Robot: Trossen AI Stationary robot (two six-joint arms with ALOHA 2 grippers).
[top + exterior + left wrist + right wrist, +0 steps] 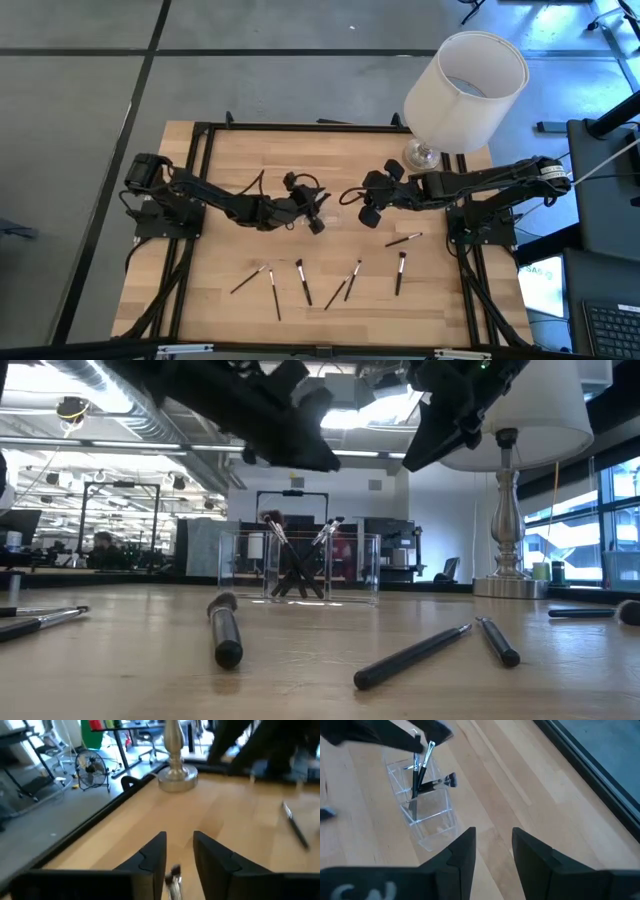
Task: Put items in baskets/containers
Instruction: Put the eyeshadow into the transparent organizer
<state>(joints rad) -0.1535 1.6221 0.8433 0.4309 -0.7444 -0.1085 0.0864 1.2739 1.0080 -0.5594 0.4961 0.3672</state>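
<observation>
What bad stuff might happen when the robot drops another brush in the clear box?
1. The left tool is close to the open right tool, so the arms might bump.
2. The leaning brushes already cross inside the clear holder, so the new one might catch and fall out.
3. The holder looks light, so a nudge might tip it.

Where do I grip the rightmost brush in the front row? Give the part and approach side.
Grip the brush at mid-handle, coming straight down from above with the right gripper, fingers either side of the handle. It lies flat, apart from the others, its handle slim and straight.
</observation>
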